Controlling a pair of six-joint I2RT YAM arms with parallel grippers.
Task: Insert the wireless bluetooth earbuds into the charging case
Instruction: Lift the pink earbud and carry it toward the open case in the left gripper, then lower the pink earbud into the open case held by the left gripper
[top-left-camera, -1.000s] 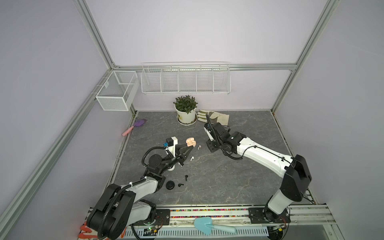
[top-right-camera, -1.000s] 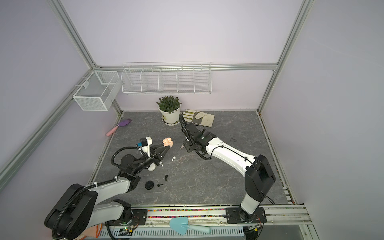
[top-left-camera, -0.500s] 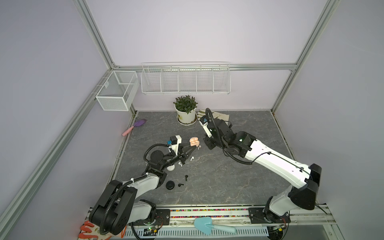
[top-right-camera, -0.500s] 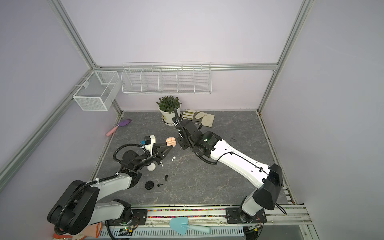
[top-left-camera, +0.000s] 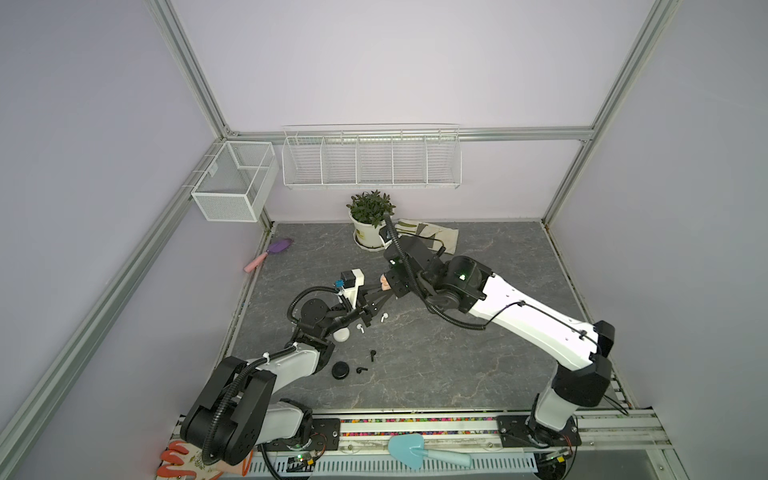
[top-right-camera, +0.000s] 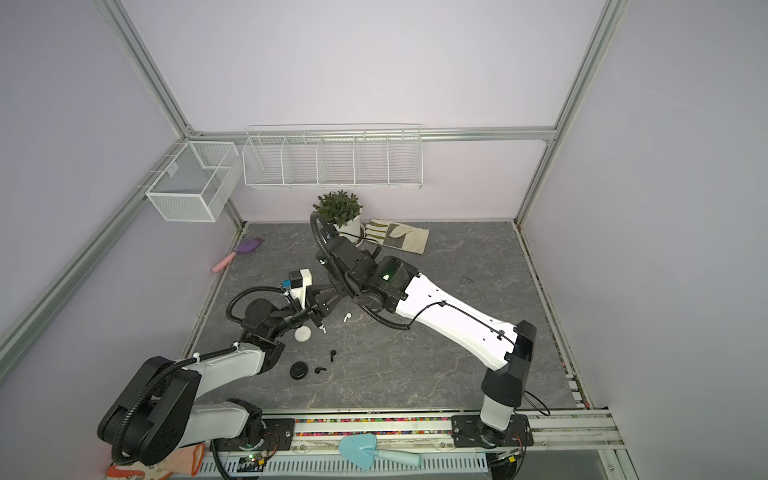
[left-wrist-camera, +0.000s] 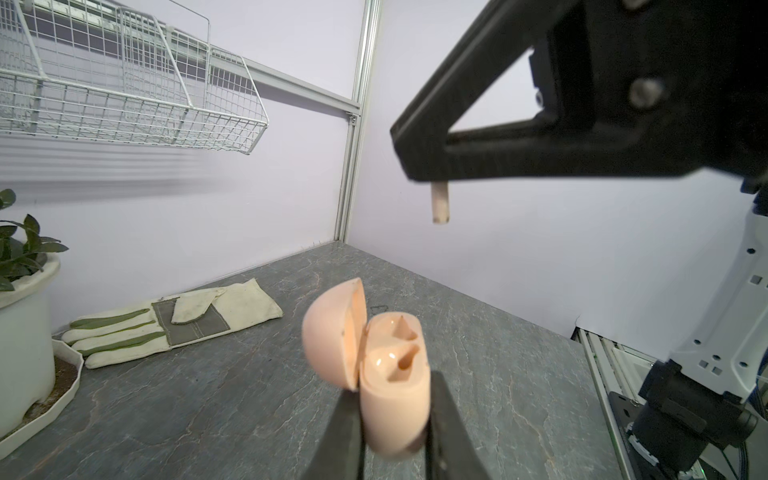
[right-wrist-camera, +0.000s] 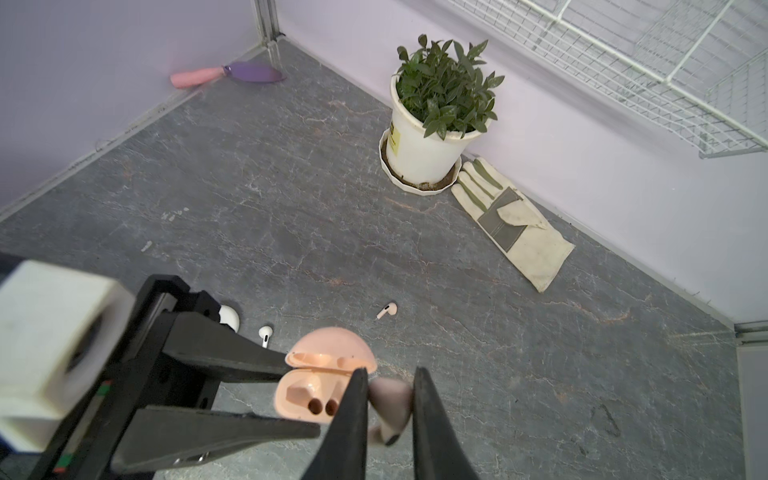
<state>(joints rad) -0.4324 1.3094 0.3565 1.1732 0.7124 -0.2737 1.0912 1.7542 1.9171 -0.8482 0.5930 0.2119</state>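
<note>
My left gripper (left-wrist-camera: 395, 401) is shut on a pink charging case (left-wrist-camera: 392, 411) and holds it above the table with the lid (left-wrist-camera: 328, 332) open and both sockets showing. My right gripper (right-wrist-camera: 390, 374) is shut on a pink earbud (right-wrist-camera: 388, 399), just above and beside the case (right-wrist-camera: 307, 399); its stem (left-wrist-camera: 439, 203) points down. In both top views the two grippers meet at mid-table (top-left-camera: 386, 291). A pale earbud (right-wrist-camera: 387, 310), a white earbud (right-wrist-camera: 265, 333), two black earbuds (top-left-camera: 372, 354) (top-left-camera: 361, 369), a white case (top-left-camera: 341, 333) and a black case (top-left-camera: 340, 370) lie on the table.
A potted plant (top-left-camera: 369, 224) and a work glove (top-left-camera: 428, 235) sit at the back. A purple trowel (top-left-camera: 270, 253) lies at the left wall. Wire baskets (top-left-camera: 370, 158) (top-left-camera: 232, 187) hang on the walls. A blue trowel (top-left-camera: 415, 451) rests on the front rail.
My right gripper has moved left with the earbud until it is just above and beside the open case. The left gripper has brought the case slightly up and toward it.
</note>
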